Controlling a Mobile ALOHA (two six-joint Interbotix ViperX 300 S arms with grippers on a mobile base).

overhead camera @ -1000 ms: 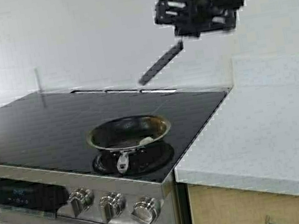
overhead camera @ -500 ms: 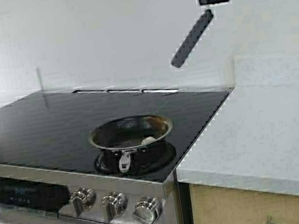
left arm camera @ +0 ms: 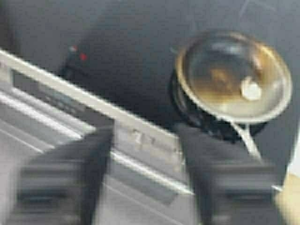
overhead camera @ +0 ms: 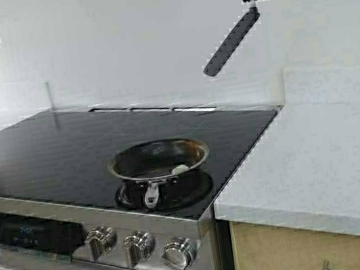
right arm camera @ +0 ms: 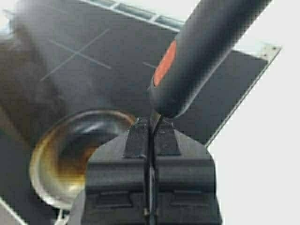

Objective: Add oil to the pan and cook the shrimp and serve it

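Shrimp (overhead camera: 180, 169) in pan (overhead camera: 158, 159) | right gripper (overhead camera: 252, 1) pinches spatula (overhead camera: 230, 43) blade thinly, could slip | left gripper (left arm camera: 145, 180) spread, empty

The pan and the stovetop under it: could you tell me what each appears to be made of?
The pan looks like polished steel outside, judging by its shiny rim and short bright handle, with a dark, possibly coated or browned, inside. The stovetop appears to be smooth black glass or ceramic: flat, glossy, faintly reflective.

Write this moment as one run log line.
shrimp in pan | right end effector shut on spatula, raised | left end effector open
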